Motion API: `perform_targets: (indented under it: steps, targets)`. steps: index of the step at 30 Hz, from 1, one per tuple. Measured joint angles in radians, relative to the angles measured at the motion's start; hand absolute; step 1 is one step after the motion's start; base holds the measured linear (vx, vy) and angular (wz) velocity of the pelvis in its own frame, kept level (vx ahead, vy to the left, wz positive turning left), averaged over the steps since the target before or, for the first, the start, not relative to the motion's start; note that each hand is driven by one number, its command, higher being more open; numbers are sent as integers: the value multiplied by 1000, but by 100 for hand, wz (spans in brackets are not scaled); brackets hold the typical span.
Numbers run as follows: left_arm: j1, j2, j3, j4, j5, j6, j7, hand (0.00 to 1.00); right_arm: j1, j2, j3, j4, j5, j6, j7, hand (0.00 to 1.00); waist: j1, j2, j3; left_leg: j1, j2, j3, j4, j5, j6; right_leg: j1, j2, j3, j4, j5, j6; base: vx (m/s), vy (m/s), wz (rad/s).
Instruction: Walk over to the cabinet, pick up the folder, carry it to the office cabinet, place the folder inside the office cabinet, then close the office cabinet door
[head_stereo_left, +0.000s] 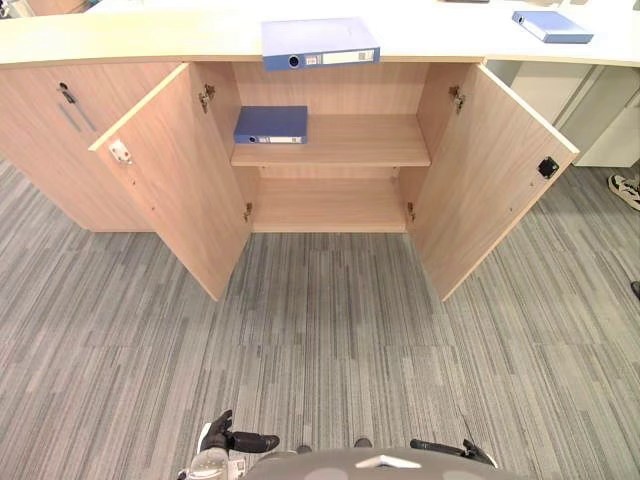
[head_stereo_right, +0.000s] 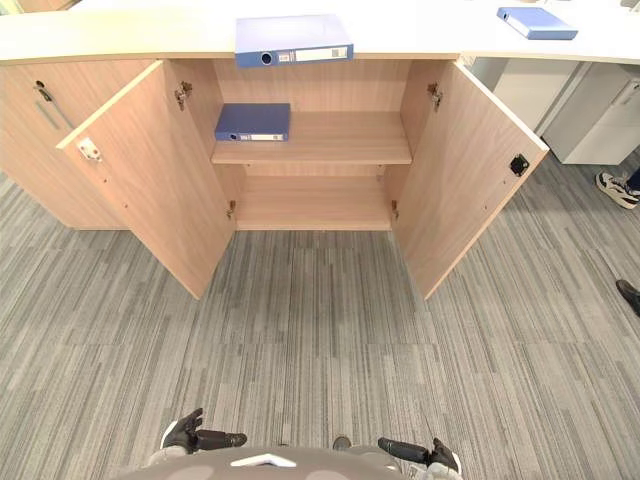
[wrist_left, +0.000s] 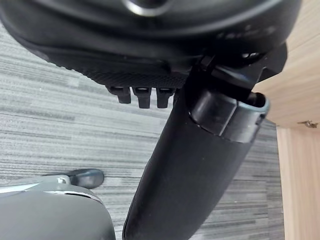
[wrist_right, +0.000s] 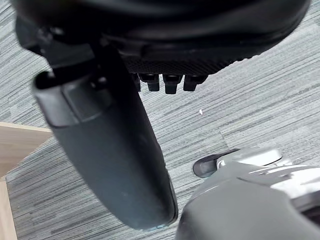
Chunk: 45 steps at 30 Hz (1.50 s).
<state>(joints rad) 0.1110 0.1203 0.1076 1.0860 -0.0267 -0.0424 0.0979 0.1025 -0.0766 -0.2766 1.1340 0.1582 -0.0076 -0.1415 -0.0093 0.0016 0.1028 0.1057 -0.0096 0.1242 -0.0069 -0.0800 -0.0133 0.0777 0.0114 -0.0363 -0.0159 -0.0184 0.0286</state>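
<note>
Wide open: office cabinet (head_stereo_left: 340, 95), with left door (head_stereo_left: 175, 175) and right door (head_stereo_left: 490, 180) swung out over the carpet (head_stereo_left: 330, 340). Walking stage, by the look of it: best to step straight in between the doors, square to the front edge, stopping short of either panel. Flat on the cabinet top at its front edge: blue folder (head_stereo_left: 318, 40), spine outward with pale label and ring hole; second folder (head_stereo_left: 271, 124) at the upper shelf's left end. Down low: left hand (head_stereo_left: 238, 440) and right hand (head_stereo_left: 452, 450), fingers relaxed and straight, holding nothing.
</note>
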Motion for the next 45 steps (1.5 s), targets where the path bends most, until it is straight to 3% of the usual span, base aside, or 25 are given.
perform_targets:
  steps: [26,31,34,36,38,40,42,45]
  targets:
    - [-10,-4,0,9,3,0,-13,100,-71,29,-16,-1,-2,-1,6,100,5,6,27,34,5,63,-35,0,0,23,10,38,-58,30,-6,-22,-12,-7]
    - [-26,4,0,5,2,-5,-13,100,-89,35,-14,-1,-11,6,7,100,9,-3,49,-6,10,92,17,-39,14,-12,11,66,-38,26,-4,20,1,-17]
    - [-45,4,-3,4,3,-7,-15,100,-94,35,-17,-23,-27,6,8,100,10,4,68,-39,14,114,91,-91,27,-93,7,79,120,-60,7,32,23,-23]
    - [-51,10,-5,4,2,-7,-17,100,-97,37,-16,-35,-34,5,8,100,10,-5,78,-37,-1,115,126,-120,37,-161,-15,56,310,-150,32,47,45,-2]
    - [-55,10,-6,4,2,-8,-17,100,-98,44,-16,-54,-36,3,9,100,10,-7,82,-24,-12,108,135,-129,41,-229,-41,6,478,-176,45,74,82,20]
    - [-65,10,-6,5,0,-8,-15,100,-99,43,-16,-73,-35,-1,11,100,6,-1,98,4,-16,80,128,-140,60,-299,-67,-56,641,-204,35,141,91,32]
    - [-63,10,-6,5,0,-7,-12,100,-103,44,-14,-72,-35,-7,11,100,5,-4,99,44,-13,48,96,-147,64,-332,-84,-104,614,-235,23,187,18,37]
    - [-66,5,-8,5,0,-3,-12,100,-119,39,-14,-73,-32,-7,12,100,-9,8,105,71,19,10,63,-158,44,-379,-56,-117,455,-209,15,302,-107,49]
